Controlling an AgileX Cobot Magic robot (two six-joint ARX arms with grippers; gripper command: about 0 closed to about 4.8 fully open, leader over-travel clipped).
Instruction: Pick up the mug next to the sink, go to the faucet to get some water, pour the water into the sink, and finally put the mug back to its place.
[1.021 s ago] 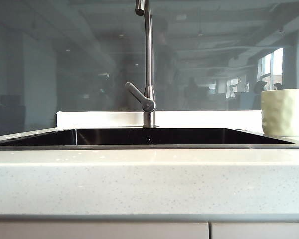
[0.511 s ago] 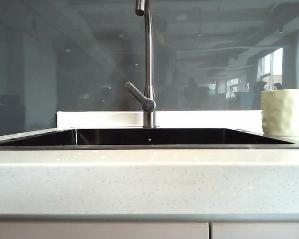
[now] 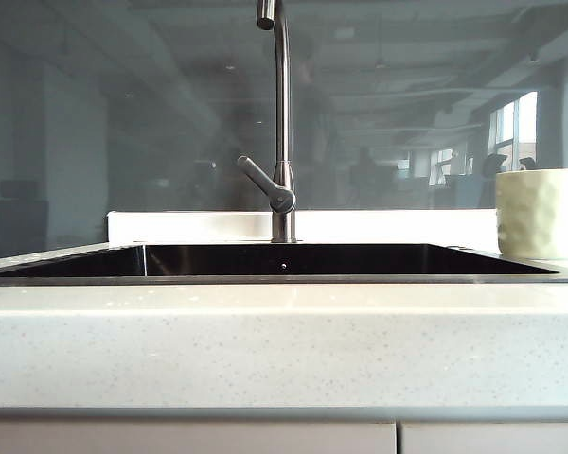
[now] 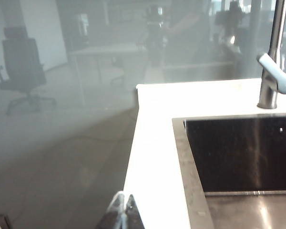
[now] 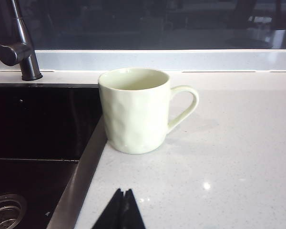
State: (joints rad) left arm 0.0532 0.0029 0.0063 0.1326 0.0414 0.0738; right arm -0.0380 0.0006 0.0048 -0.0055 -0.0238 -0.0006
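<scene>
Left gripper (image 4: 122,210): pressed together, empty, beside sink (image 4: 193,191) rim.
Faucet (image 3: 281,123): upright behind basin, no water running.
Mug (image 5: 135,110): upright on counter, touching sink edge, handle pointing away from basin.
Right gripper (image 5: 121,210): pressed together, empty, near mug.
Approach: spread first, then pinch the handle squarely.

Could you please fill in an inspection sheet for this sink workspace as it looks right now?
Surface: pale speckled stone counter, dry-looking and bare around the mug.
Job's things: mug upright beside the sink rim, handle turned away from the basin; faucet behind the sink, no water running.
Clutter: nothing seen.
Grippers: left gripper shut, empty, over the counter edge at the sink's far side from the mug; right gripper shut, empty, short of the mug.
Cables: nothing seen.
Surroundings: glass panel behind the counter reflecting an office.
</scene>
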